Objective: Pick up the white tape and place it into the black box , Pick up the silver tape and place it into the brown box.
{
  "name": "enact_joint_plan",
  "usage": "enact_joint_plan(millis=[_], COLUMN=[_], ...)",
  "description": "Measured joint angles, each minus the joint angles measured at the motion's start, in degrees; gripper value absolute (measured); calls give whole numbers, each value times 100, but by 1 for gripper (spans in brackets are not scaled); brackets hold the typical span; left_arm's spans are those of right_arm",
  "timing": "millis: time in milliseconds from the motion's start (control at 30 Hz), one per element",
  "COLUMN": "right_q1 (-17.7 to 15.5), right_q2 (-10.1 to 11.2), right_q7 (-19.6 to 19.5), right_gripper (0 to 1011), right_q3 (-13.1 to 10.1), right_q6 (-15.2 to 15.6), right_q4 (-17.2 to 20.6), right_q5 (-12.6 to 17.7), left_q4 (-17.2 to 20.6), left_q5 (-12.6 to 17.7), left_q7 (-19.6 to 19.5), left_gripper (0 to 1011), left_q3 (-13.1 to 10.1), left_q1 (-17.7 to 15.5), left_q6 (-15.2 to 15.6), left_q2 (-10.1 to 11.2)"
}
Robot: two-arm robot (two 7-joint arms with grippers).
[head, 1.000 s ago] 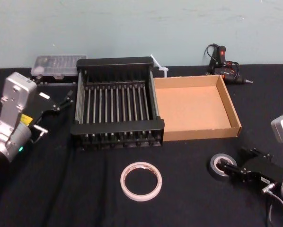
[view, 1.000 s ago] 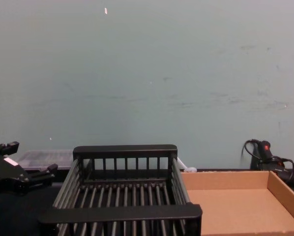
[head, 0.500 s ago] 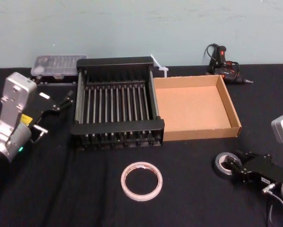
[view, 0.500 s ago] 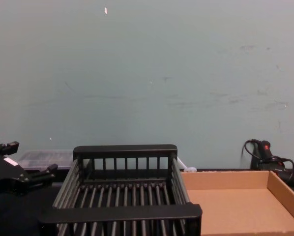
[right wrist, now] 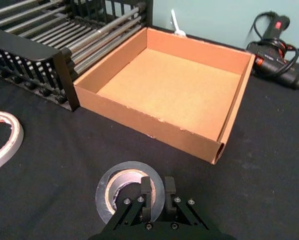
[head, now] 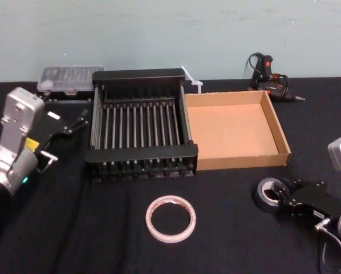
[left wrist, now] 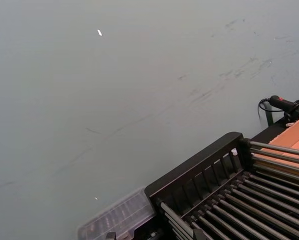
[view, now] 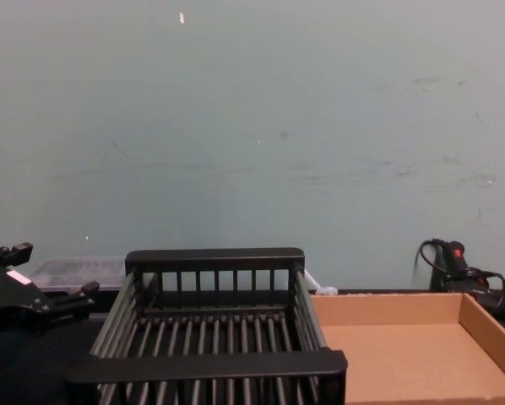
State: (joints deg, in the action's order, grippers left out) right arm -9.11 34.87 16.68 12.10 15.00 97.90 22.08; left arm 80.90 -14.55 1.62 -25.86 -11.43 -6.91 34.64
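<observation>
The silver tape (head: 267, 193) lies on the black cloth in front of the brown box (head: 242, 161). My right gripper (head: 283, 199) is shut on it, and the right wrist view shows its fingers (right wrist: 146, 192) pinching the near wall of the silver tape (right wrist: 120, 192), one inside the hole and one outside. The white tape (head: 170, 218) lies flat at the front centre, its edge also in the right wrist view (right wrist: 13, 141). The black box (head: 139, 152) stands left of the brown box (right wrist: 154, 131). My left gripper (head: 68, 136) hovers open, left of the black box (view: 210, 364).
A clear plastic case (head: 68, 77) sits behind the black box on the left. A glue gun (head: 270, 74) with its cable lies at the back right, and a white cable tie (head: 192, 80) behind the boxes. Bare black cloth surrounds the white tape.
The right gripper's fingers have come together on the silver tape's wall, and the roll has shifted slightly toward the brown box. The left arm has not moved.
</observation>
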Motion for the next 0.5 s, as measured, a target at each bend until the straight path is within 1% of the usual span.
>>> enact_joint_plan(millis=[133, 300, 500], right_q1=[-17, -39, -120], right_q2=[-46, -68, -117], right_q7=[91, 169, 284], right_gripper=[162, 162, 162], right_q3=[-50, -98, -231], right_q6=[-162, -295, -669], right_q4=[-14, -10, 88], right_q5=[-76, -114, -139], left_q4=[0, 0, 0], left_q5=[0, 0, 0], left_q7=[0, 0, 0], left_gripper=[1001, 1001, 1002], left_q3=[0, 0, 0], left_q1=[0, 0, 0], left_q6=[0, 0, 0], left_q2=[0, 0, 0])
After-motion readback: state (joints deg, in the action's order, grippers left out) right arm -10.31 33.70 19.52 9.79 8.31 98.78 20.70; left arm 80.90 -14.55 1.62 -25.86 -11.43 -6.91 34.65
